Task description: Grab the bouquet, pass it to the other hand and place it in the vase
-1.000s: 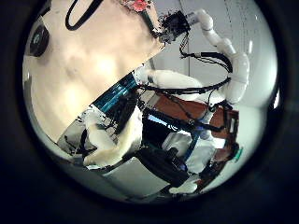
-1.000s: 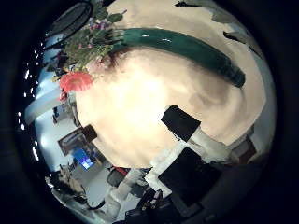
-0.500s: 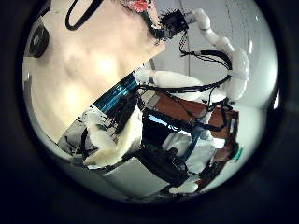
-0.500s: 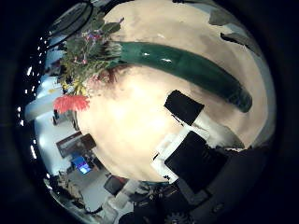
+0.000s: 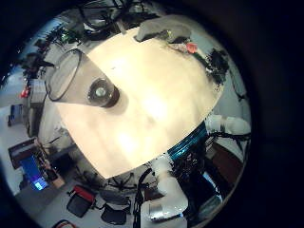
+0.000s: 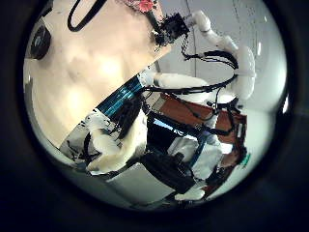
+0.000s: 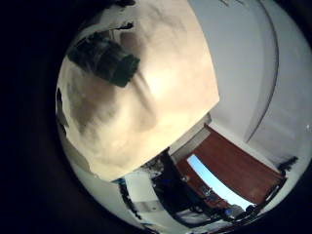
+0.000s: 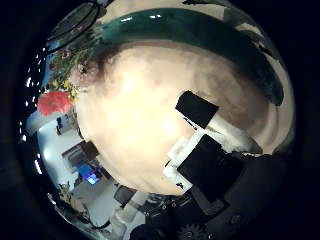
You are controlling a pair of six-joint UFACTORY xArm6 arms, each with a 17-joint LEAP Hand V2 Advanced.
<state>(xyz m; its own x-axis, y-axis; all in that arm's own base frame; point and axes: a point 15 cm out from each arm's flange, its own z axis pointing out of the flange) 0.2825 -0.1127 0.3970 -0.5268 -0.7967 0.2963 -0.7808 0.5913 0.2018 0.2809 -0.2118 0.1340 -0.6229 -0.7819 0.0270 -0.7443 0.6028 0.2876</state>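
Observation:
The bouquet (image 8: 190,32) lies flat on the table (image 8: 140,110), its long wrapped stem close under my right palm and its flower heads (image 8: 72,68) at one end. My right hand's fingers (image 8: 205,150) reach out over the table beside the stem and are not round it. From the left thumb side palm view, the right hand (image 6: 175,27) hovers at the bouquet (image 6: 143,5) on the far side of the table. A clear vase (image 5: 84,81) stands on the table below my left hand (image 6: 116,145), which holds nothing.
The straight-edged table top (image 5: 152,95) is bare between the vase and the bouquet (image 5: 190,46). The vase's round dark base is near the table's edge. Desks and screens stand beyond the table.
The right palm view has shifted: the bouquet's stem now sits larger and nearer the palm. In the left thumb side view the right hand has moved slightly. The left hand has stayed put.

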